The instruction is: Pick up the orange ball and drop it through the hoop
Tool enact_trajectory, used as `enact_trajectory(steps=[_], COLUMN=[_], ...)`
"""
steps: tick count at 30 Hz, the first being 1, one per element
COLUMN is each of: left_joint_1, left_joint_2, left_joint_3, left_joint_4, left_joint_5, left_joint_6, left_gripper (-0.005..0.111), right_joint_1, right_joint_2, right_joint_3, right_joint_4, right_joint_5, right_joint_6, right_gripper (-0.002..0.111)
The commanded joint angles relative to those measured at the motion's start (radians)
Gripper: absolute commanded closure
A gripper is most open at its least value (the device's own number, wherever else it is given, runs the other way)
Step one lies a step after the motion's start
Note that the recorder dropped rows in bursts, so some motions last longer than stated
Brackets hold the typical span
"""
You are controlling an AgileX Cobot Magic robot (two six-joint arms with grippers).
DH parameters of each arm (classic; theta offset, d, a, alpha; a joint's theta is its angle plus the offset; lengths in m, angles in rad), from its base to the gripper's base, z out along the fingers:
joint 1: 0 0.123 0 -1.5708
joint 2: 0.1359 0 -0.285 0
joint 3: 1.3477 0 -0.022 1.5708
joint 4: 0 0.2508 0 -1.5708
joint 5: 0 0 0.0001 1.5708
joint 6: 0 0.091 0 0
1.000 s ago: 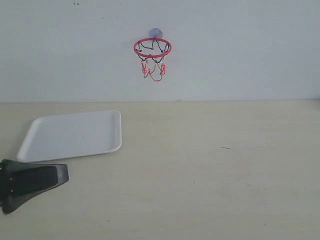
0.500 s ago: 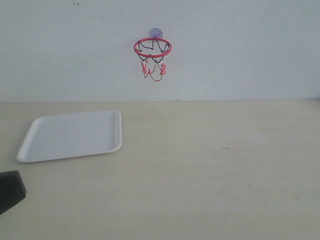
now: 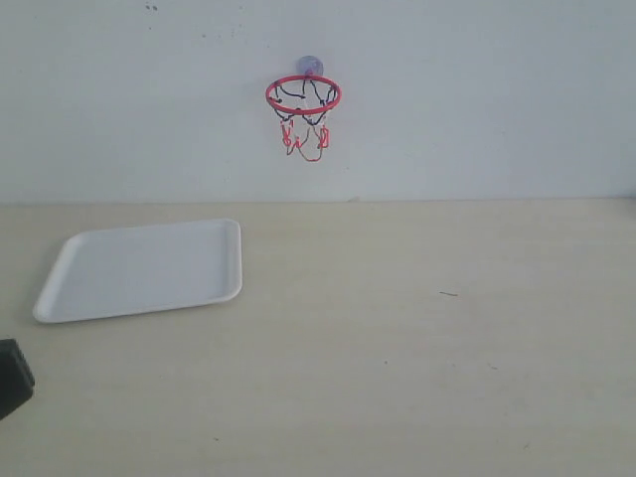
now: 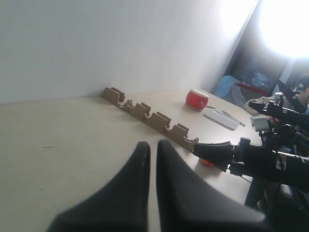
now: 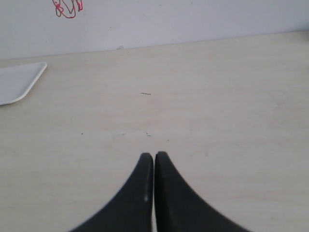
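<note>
The hoop (image 3: 303,94) hangs on the white wall by its suction cup, red ring level, net empty; its net's lower end (image 5: 67,8) shows in the right wrist view. A small orange patch (image 4: 206,163), likely the orange ball, peeks from under my right gripper (image 4: 200,150) in the left wrist view; it is out of the exterior view. My right gripper (image 5: 154,154) is shut and empty over bare table. My left gripper (image 4: 152,143) is shut, empty, and only its tip (image 3: 12,376) shows at the exterior view's left edge.
A white tray (image 3: 139,268) lies on the table's left, its corner (image 5: 17,82) visible from the right wrist. In the left wrist view a tan notched rack (image 4: 145,113), a red round container (image 4: 197,99) and a flat clear piece (image 4: 221,118) sit along the table's far side.
My left gripper has drawn back to the left, from beside the tray to almost out of the exterior view. Hoop and tray have not moved.
</note>
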Motion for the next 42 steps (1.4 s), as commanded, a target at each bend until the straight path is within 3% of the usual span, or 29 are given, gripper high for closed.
enact_trajectory(steps=[1, 9, 16, 18, 21, 24, 27, 42], left_joint_1=[-0.001, -0.001, -0.001, -0.001, -0.001, -0.001, -0.001, -0.001], left_joint_2=[-0.004, -0.091, -0.313, -0.337, -0.347, -0.347, -0.347, -0.347], left_joint_3=[0.004, 0.004, 0.086, 0.104, 0.104, 0.104, 0.104, 0.104], left_joint_4=[-0.007, -0.007, 0.036, 0.286, 0.744, 1.047, 1.220, 1.292], left_joint_5=[0.006, -0.007, -0.354, -0.374, -0.415, -0.436, -0.436, -0.491], left_joint_6=[0.008, -0.030, -0.261, -0.503, -1.033, -1.423, -1.636, -1.644], left_gripper=[0.103, 0.103, 0.103, 0.103, 0.103, 0.103, 0.103, 0.103], right_joint_1=[-0.005, -0.005, -0.005, -0.005, -0.005, -0.005, -0.005, -0.005], right_joint_2=[-0.005, -0.005, -0.005, -0.005, -0.005, -0.005, -0.005, -0.005], right_joint_3=[-0.001, -0.001, -0.001, -0.001, -0.001, -0.001, -0.001, -0.001], right_joint_4=[-0.006, -0.006, -0.006, -0.006, -0.006, -0.006, -0.006, -0.006], right_joint_5=[-0.003, -0.003, -0.006, -0.006, -0.006, -0.006, -0.006, -0.006], right_joint_6=[-0.004, -0.004, -0.004, -0.004, -0.004, -0.004, -0.004, -0.004], right_gripper=[0.109, 0.109, 0.109, 0.109, 0.109, 0.109, 0.109, 0.109])
